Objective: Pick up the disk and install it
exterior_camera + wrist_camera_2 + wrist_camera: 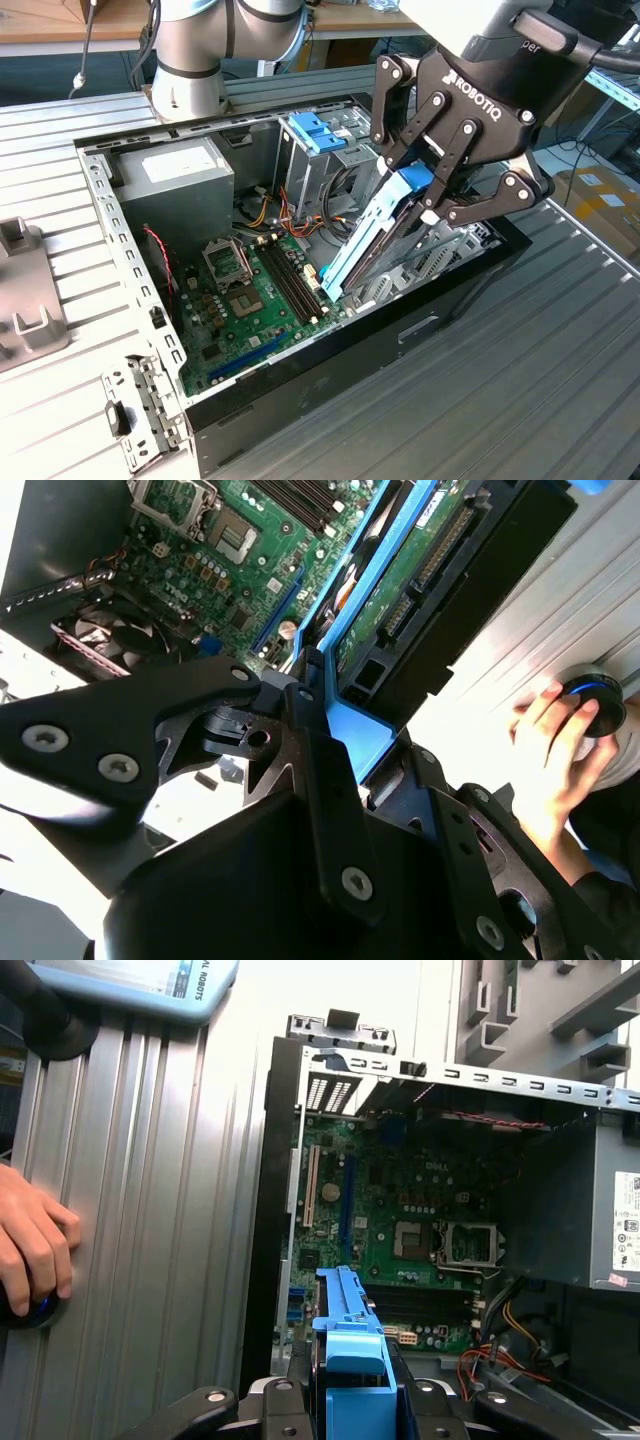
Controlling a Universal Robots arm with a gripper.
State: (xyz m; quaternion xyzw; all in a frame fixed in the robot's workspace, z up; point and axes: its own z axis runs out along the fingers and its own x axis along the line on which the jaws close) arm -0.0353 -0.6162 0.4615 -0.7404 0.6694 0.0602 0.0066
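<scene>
I am holding the flat grey-metal hard drive in its light-blue plastic rail bracket [372, 240] tilted on edge over the open black desktop computer case [400, 330], its lower end dipping in just beside the green motherboard [255, 290]. The black multi-link gripper [432, 205] has its jaws clamped on the bracket's upper end; in the second wrist view the same gripper [335, 730] is pinching the blue frame, with the drive's green underside and connector facing the camera.

To do this step well, I judge that I should be keeping the drive parallel to the case's side wall, lining the blue rails up with the bay guides before lowering, and going slowly so the lower corner is not scraping the memory slots (the orange and yellow cables [300, 215] nearby could snag).

A person's hand [560, 750] is resting on a round black knob on the ribbed grey metal desk [520, 400].

Print is showing on the gripper body and the grey power supply [185, 175]; I am leaving it unread.
</scene>
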